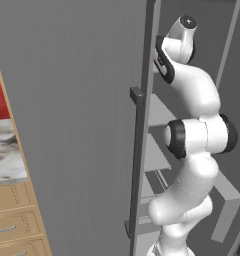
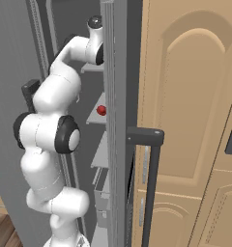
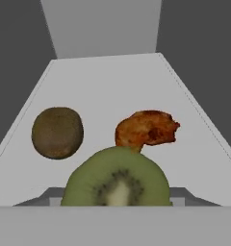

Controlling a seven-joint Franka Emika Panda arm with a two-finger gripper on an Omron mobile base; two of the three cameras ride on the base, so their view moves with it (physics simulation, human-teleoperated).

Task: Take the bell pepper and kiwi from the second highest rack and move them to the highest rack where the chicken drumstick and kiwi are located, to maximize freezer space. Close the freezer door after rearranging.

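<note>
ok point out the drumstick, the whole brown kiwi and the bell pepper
chicken drumstick [image 3: 146,129], hand view, middle of its orange-brown body
whole kiwi [image 3: 57,132], hand view, centre of its brown skin
bell pepper [image 2: 102,110], right base view, middle of its red side

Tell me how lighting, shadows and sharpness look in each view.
Hand view: flat even light, no glare, soft-edged kiwi half and drumstick casting almost no shadow on the rack. Left base view: sharp, with soft shading on the arm. Right base view: dim freezer interior, bell pepper small but distinct.
</note>
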